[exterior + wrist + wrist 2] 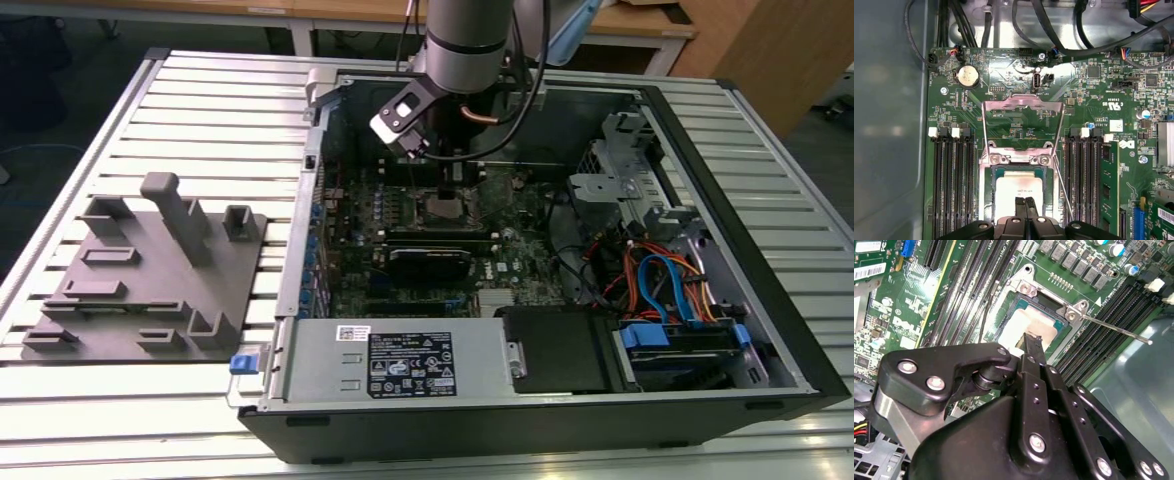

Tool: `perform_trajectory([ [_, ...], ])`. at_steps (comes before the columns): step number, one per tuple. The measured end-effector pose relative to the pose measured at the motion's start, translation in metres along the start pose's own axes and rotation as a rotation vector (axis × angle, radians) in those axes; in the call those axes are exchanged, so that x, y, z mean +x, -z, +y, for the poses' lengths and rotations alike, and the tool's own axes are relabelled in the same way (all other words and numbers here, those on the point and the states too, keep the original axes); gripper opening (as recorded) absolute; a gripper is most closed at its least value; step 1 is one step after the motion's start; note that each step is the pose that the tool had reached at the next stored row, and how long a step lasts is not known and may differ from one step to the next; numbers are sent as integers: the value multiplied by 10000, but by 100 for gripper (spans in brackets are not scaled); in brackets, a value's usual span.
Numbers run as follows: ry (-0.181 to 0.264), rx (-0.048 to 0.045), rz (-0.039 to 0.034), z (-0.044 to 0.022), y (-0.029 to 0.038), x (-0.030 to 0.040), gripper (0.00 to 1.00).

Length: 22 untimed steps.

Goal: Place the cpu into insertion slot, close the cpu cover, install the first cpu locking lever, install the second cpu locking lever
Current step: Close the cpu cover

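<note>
Exterior view, starting from its left: we see a grey fixture plate [147, 290] on the slatted table [200, 110], then the open computer case [747, 200]. There the gripper [450, 190] hangs at the upper middle of the frame over the insertion slot [447, 207]. In the first wrist view we find the cpu [1019, 187] seated in the slot, the cpu cover [1021, 103] folded open with bare board showing through its window, and 1 thin locking lever [1064, 192] slanting free beside the socket. The gripper's 2 fingers [1019, 206] are pressed together on nothing, with their tips at the cpu's silvery top.

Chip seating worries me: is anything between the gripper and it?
Nothing: in the first wrist view the shut gripper ends right at the bare-topped chip.
</note>
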<state>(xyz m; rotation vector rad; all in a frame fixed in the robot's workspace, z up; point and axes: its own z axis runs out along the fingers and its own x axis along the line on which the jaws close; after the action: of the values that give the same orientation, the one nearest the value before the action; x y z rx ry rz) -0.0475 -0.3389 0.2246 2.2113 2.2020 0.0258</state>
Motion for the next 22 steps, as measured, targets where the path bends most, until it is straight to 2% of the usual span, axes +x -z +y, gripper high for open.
perform_trajectory([
  [7, 0, 0, 0, 3, 101, 0, 10],
  [18, 16, -1, 0, 3, 105, 0, 10],
  [22, 241, -1, 6, 3, 106, 0, 10],
])
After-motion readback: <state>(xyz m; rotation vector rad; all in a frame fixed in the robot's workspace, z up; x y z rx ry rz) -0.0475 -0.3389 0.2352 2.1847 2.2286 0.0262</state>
